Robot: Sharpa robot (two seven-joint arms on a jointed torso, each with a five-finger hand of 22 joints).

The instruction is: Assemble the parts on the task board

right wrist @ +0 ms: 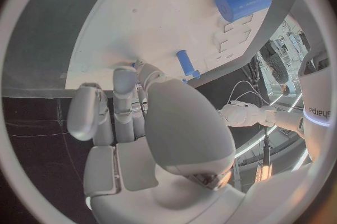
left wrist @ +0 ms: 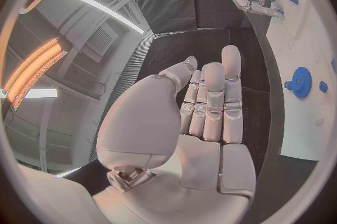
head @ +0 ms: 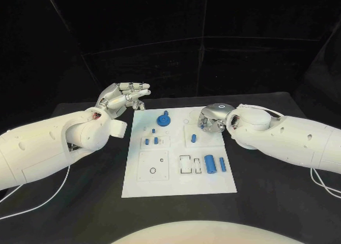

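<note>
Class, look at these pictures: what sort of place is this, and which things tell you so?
Probably a robotics lab or test cell: a black table under dark drapes, a white task board holding blue parts such as a gear, and strip lights overhead in the left wrist view.

A robotics lab or test cell is showing here: black curtains are hanging behind a black table, ceiling strip lights are glowing beyond the left hand's fingers, and cables are trailing across the tabletop.
</note>
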